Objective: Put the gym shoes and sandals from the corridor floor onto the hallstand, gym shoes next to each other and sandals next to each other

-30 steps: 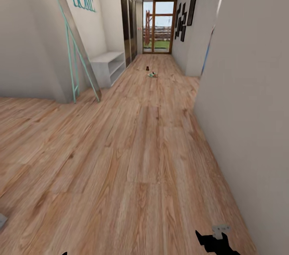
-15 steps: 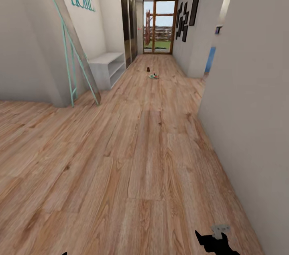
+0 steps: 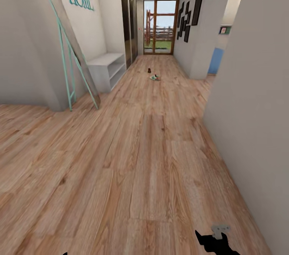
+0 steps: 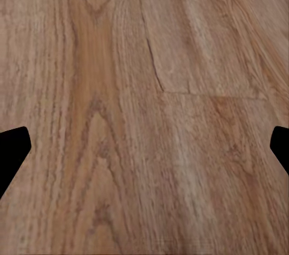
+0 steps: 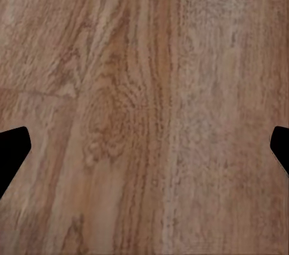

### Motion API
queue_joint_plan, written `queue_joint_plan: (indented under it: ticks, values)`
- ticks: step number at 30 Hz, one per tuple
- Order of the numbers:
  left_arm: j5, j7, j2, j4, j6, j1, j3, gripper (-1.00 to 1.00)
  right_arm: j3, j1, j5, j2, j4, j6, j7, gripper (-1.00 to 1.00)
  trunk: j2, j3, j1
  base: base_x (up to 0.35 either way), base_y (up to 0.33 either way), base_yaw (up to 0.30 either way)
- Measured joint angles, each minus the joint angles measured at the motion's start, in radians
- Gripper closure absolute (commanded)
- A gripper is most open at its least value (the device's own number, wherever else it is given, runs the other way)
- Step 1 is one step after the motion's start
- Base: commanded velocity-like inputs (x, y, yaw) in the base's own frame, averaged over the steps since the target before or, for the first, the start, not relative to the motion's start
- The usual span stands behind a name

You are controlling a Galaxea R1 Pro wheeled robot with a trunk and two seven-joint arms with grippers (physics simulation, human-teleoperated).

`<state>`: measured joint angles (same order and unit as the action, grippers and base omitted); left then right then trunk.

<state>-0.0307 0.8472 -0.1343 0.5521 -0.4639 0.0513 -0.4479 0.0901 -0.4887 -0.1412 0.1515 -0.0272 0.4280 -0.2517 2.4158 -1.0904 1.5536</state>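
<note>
Far down the corridor floor, a small off-white and green gym shoe lies on the planks. Just beyond it sits a tiny dark brown thing, perhaps a sandal; it is too small to tell. The hallstand is in view against the left wall. Both arms hang low over bare planks. In the left wrist view my left gripper is open, its black fingertips wide apart with nothing between them. My right gripper is open and empty in the same way. A black part of the right arm shows at the bottom edge of the head view.
The hallstand, a plain low white bench with shelves, stands against the left wall. A teal-framed mirror leans beside it. A white wall is close on my right, with a doorway beyond it. Glass doors close the far end.
The whole head view has shifted: the camera has advanced down the corridor, and the doorway on the right has come further into sight. Both grippers look unchanged.
</note>
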Motion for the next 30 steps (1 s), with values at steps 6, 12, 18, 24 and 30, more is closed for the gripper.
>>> queue_joint_plan:
  ticks: [6, 12, 18, 24, 30]
  values:
    - [0.0, -0.001, 0.001, 0.0, 0.0, 0.0, 0.0, -1.0, 0.0, 0.0, 0.0, 0.0, 0.0, 0.0, 0.0, -1.0, 0.0, 0.0, 0.0, 0.337, 0.078, 0.0]
    - [-0.001, -0.001, 0.001, 0.0, 0.0, 0.0, 0.0, -1.0, 0.0, 0.0, -0.001, 0.0, 0.0, 0.0, -0.001, -1.0, 0.0, 0.0, 0.0, 0.338, 0.078, 0.0]
    - [-0.001, -0.002, 0.001, 0.0, 0.001, 0.0, 0.0, -1.0, 0.0, 0.0, -0.001, 0.0, 0.0, 0.0, -0.001, -1.0, 0.0, 0.0, 0.0, 0.338, 0.078, 0.0]
    - [-0.001, -0.002, 0.001, 0.0, 0.0, 0.0, -0.001, -1.0, 0.0, 0.0, 0.0, 0.0, 0.0, 0.0, -0.002, -1.0, 0.0, 0.0, 0.0, 0.337, 0.078, 0.0]
    - [-0.001, -0.002, 0.001, 0.0, 0.0, 0.0, -0.001, -1.0, 0.0, 0.0, 0.0, 0.0, 0.0, 0.0, -0.002, -1.0, 0.0, 0.0, 0.0, 0.337, 0.078, 0.0]
